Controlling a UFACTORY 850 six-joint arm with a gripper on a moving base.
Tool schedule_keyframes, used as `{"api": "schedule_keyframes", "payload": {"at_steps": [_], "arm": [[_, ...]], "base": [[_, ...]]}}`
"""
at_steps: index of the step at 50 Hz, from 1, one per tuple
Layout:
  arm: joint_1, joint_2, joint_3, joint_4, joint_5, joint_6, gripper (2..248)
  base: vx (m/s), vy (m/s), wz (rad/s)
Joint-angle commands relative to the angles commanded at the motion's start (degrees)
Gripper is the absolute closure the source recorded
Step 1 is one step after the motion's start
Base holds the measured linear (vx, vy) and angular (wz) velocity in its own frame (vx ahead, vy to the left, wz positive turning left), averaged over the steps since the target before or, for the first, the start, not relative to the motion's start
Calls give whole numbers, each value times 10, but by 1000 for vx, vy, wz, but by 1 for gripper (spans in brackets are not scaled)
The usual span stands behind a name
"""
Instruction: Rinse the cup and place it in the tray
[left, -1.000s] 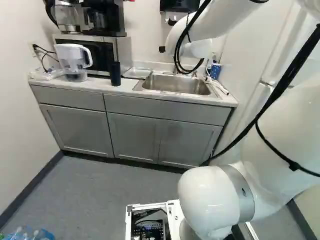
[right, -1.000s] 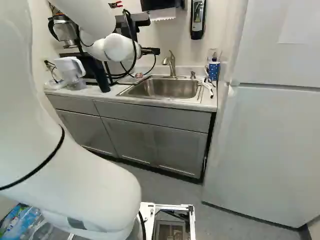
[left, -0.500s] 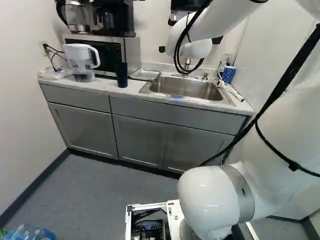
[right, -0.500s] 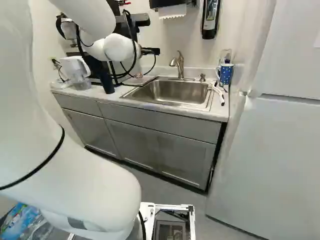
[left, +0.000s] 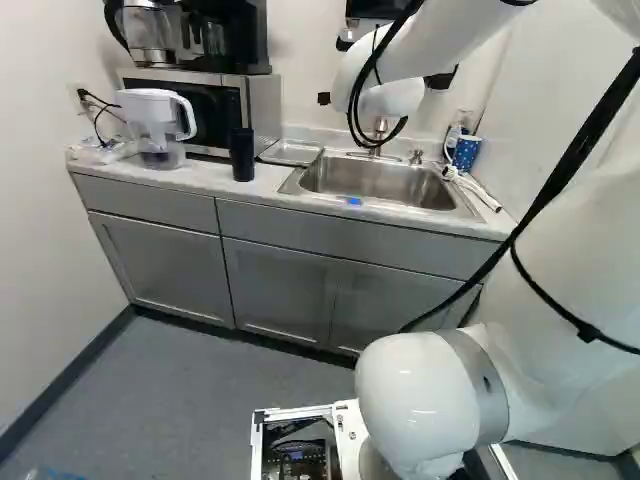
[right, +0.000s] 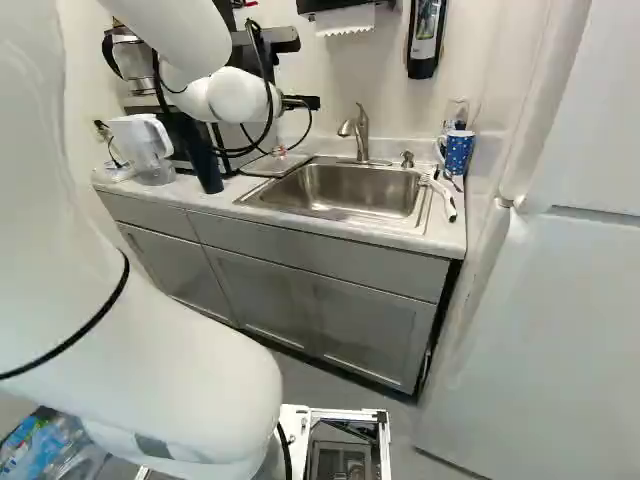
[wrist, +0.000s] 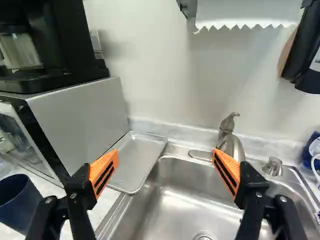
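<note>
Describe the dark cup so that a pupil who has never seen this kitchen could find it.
Start at the metal sink in the counter. In the left base view, the cup stands to the sink's left, by the front corner of the microwave. It is tall and dark, with no handle showing, unlike the pitcher and the spotted blue mug.

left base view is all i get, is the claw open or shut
Observer: The wrist view shows the claw open, with nothing gripped.
Operator: can you see the drain
Observer: Yes, the wrist view shows the drain in the floor of the sink.
Operator: any paper towel in sight
Observer: Yes, in the wrist view a sheet with a jagged lower edge, likely paper towel, hangs against the wall.
</note>
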Motion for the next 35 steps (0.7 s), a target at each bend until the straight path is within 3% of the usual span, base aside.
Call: {"api": "schedule_keyframes", "payload": {"at_steps": [35], "arm": [[0,0,0,0,0,0,3]], "base": [[115,0,0]]}}
